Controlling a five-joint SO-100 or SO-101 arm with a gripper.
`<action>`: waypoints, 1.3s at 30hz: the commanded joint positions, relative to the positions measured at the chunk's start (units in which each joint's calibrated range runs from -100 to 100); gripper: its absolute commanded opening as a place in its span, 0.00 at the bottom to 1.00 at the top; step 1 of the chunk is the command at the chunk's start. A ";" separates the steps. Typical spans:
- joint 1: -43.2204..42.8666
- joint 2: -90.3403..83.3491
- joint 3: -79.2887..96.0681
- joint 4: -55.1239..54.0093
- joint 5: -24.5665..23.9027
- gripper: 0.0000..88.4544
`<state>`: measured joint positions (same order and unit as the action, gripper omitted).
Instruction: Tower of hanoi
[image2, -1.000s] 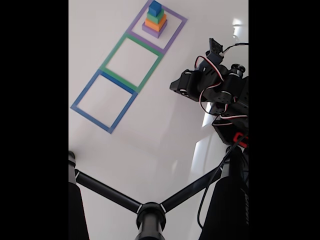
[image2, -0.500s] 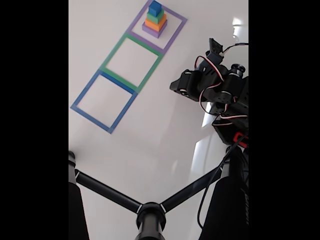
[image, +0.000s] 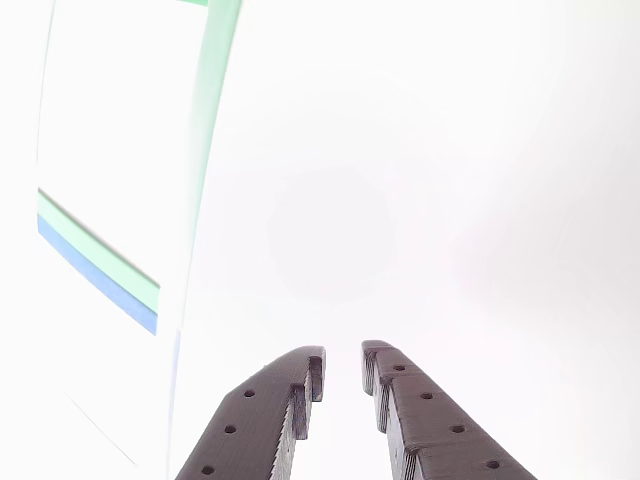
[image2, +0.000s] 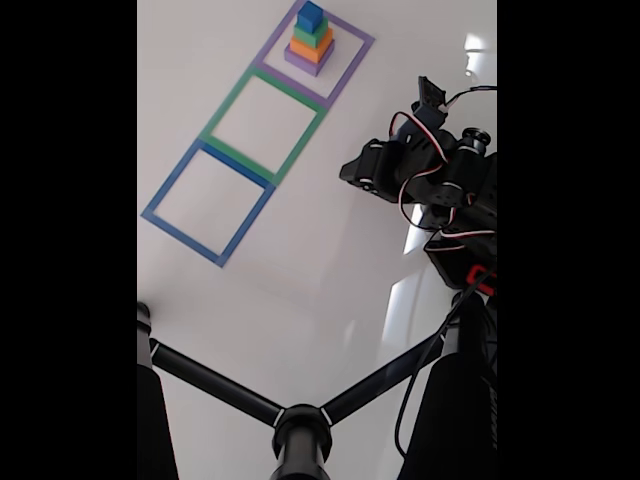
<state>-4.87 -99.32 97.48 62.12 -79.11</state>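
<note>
The tower of hanoi (image2: 310, 40) stands as one stack at the top of the fixed view: a blue block (image2: 311, 14) on a green one (image2: 311, 33), on an orange one (image2: 311, 46), on a purple one (image2: 303, 60). It sits inside the purple taped square (image2: 356, 42). My gripper (image2: 348, 172) hangs folded at the right, well below and right of the stack, holding nothing. In the other view my gripper (image: 343, 358) points at bare white table, its dark fingers (image: 270, 410) almost together with a thin slit between the tips.
A green taped square (image2: 226, 104) and a blue taped square (image2: 166, 188) lie in a row below the purple one. Green tape (image: 214, 70) and blue tape (image: 95, 280) show left of the fingers. A black tripod (image2: 300, 425) spans the bottom of the fixed view.
</note>
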 joint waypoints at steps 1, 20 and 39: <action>0.17 -0.59 -0.29 -0.09 -0.43 0.00; 2.86 6.43 -8.02 -10.78 20.87 0.00; 4.58 30.25 -15.84 -58.15 99.99 0.00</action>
<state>-1.68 -70.70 81.55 15.41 10.15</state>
